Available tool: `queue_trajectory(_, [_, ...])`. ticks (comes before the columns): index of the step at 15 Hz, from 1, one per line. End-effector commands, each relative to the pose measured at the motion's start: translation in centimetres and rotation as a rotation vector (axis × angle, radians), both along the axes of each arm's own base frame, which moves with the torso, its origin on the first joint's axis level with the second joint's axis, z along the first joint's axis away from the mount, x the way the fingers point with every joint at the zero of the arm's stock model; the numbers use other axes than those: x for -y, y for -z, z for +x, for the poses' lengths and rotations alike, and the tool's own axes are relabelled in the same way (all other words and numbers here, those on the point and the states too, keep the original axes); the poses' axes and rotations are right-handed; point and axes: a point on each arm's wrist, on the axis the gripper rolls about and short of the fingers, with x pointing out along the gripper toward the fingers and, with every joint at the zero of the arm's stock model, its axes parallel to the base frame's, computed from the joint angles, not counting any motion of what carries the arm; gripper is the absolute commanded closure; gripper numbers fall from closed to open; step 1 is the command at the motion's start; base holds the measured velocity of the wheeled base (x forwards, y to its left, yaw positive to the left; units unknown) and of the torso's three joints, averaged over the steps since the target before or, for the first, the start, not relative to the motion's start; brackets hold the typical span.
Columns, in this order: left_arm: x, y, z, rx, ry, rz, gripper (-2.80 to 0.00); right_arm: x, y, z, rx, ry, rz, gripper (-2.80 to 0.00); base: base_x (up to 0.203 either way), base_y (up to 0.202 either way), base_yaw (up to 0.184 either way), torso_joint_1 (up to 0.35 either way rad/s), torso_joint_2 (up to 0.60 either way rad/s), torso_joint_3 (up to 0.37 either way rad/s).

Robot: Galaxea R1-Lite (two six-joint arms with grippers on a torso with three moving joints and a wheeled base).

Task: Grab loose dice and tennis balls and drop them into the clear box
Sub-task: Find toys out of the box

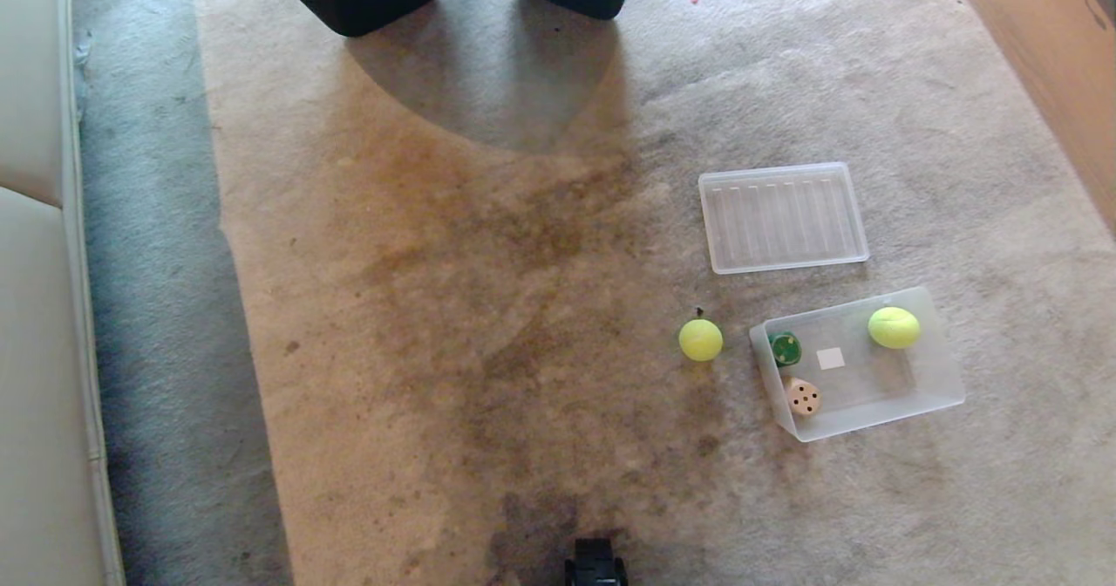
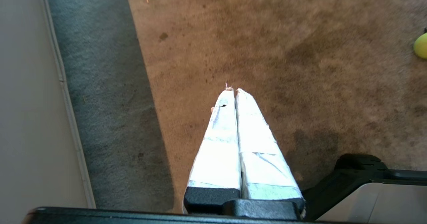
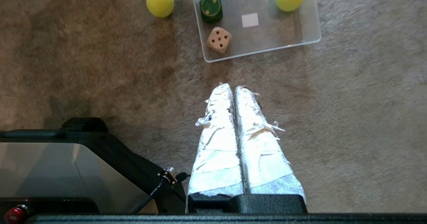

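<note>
While both arms hang parked over carpet, left tool (image 2: 233, 90) pinched closed, right tool (image 3: 233, 86) likewise, empty

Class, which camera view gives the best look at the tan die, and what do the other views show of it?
The right wrist view: the tan die is large there, its five pips countable, inside the clear box. The head view shows it smaller, through the box's open top. The left wrist view misses it.

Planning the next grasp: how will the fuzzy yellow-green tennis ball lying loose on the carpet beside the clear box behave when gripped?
The fuzzy yellow-green tennis ball is round, so a nudge would probably roll it, though the carpet likely slows it. Its felt probably resists slipping.
</note>
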Motion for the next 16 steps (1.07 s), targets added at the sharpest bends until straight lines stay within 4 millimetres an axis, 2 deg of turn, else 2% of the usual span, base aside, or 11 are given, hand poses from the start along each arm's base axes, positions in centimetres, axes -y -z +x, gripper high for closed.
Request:
queue_trajectory(1, [0.0,0.05,0.01,-0.002,-0.001,-0.001,0.0,0.0,0.01,0.0,-0.002,0.0,0.0,0.0,0.0,0.0,0.0,0.002,0.0,-0.212])
queue_trajectory(10, [0.0,0.05,0.01,-0.002,-0.001,-0.001,0.0,0.0,0.02,-0.01,0.0,-0.001,0.0,0.0,0.0,0.0,0.0,0.001,0.0,-0.195])
queue_trajectory(16, [0.0,0.05,0.01,-0.002,-0.001,-0.001,0.0,0.0,0.02,-0.01,0.0,0.0,0.0,0.0,0.0,0.0,0.0,0.001,0.0,-0.027])
